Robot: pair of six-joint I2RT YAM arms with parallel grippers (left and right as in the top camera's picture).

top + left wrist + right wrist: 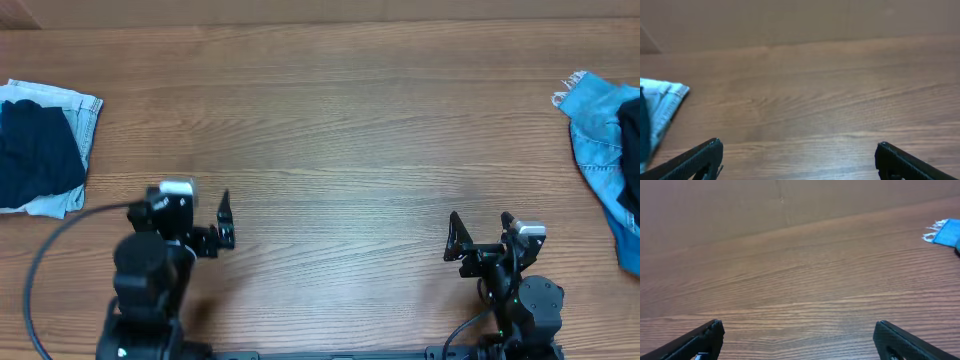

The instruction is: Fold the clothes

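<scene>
Wood-grain table [330, 120] stretches between the two arms. Nearest, the left gripper [226, 222] and right gripper [481, 230] hang well above the table, jaws spread and holding nothing. Farther off at the left edge, the dark navy garment [35, 150] lies bundled atop the pale blue denim piece [88, 112], seemingly a finished stack. The brighter blue denim piece [598, 140] at the right edge looks rumpled, so it probably awaits folding.

Legible text, labels, brands, numbers, signs: none on any surface in the three views (fabric, wood and arm housings all appear unmarked at this resolution).
</scene>
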